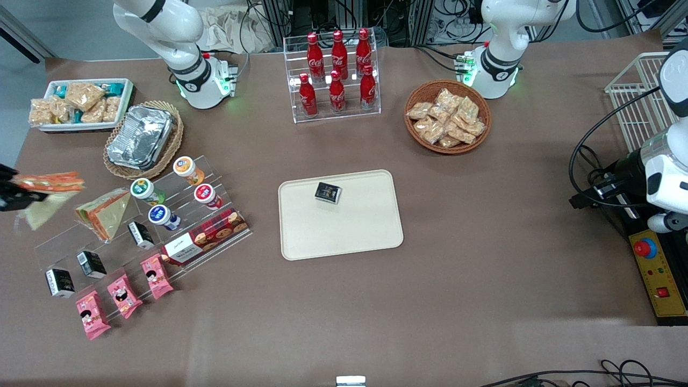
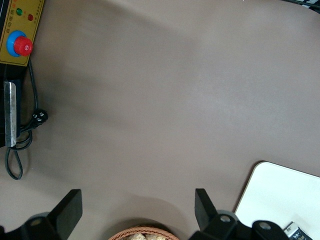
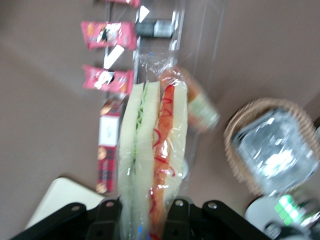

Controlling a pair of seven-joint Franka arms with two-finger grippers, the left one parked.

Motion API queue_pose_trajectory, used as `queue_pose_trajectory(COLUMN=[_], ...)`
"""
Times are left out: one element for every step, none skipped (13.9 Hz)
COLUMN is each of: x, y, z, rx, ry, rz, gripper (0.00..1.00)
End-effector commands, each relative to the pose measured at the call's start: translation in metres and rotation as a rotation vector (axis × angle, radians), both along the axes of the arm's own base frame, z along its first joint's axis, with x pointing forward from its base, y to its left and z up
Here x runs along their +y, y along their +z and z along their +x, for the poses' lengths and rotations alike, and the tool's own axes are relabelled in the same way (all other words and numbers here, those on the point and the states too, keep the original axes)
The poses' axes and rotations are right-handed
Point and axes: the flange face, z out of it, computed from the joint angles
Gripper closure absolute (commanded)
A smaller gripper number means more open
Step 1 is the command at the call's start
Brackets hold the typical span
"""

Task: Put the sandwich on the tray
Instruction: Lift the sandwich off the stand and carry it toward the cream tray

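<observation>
You had the sandwich (image 3: 152, 165) pinched in the gripper (image 3: 142, 212), fingers closed against its two bread faces, so the clear-wrapped wedge stuck straight out from the jaws with its red-orange and green filling edge toward the wrist camera. In the front view the sandwich (image 1: 45, 188) hung in the air at the working arm's end of the bench, lifted off the clear acrylic stand (image 1: 140, 236) and just beside it, with the gripper (image 1: 11, 193) barely showing at the picture's edge.

Taking that stand as your landmark: a second wrapped wedge (image 1: 105, 212) with a wide orange band lay on the stand's upper step, close to the held one. Four small capped cups (image 1: 174, 191) sat on the stand next to it, a red plaid biscuit box (image 1: 207, 236) lay along its lower step, and pink snack packets (image 1: 123, 295) and small black boxes (image 1: 75, 271) lined its edge nearer the front camera. A wicker basket with foil containers (image 1: 142, 137) stood farther from the front camera than the stand.

The tray (image 1: 344, 231) lay flat on the bench, a small gap away from the stand toward the middle, and carried one small black packet (image 1: 328, 192) near its edge.
</observation>
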Motion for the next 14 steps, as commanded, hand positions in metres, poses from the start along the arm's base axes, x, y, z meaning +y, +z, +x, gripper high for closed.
queue_pose_trajectory(x=[0.098, 0.139, 0.173, 0.200, 0.222, 0.243, 0.265, 0.285, 0.308, 0.330, 0.346, 0.357, 0.369, 0.374], y=[0.007, 0.006, 0.002, -0.004, -0.011, -0.021, -0.031, -0.044, -0.056, -0.070, -0.081, -0.093, -0.108, -0.125], z=[0.004, 0.002, 0.003, 0.006, 0.009, 0.012, 0.014, 0.015, 0.014, 0.013, 0.015, 0.018, 0.019, 0.023], rx=[0.042, 0.059, 0.066, 0.060, 0.052, 0.051, 0.048, 0.055, 0.067, 0.073, 0.068, 0.064, 0.069, 0.078], ry=[-0.148, -0.177, -0.198, -0.230, -0.263, -0.285, -0.300, -0.311, -0.318, -0.338, -0.361, -0.375, -0.374, -0.374], rz=[-0.020, -0.033, -0.042, -0.046, -0.049, -0.050, -0.050, -0.055, -0.062, -0.067, -0.065, -0.062, -0.064, -0.064], gripper=[1.00, 1.00, 1.00, 1.00, 1.00, 1.00, 1.00, 1.00, 1.00, 1.00, 1.00, 1.00, 1.00, 1.00])
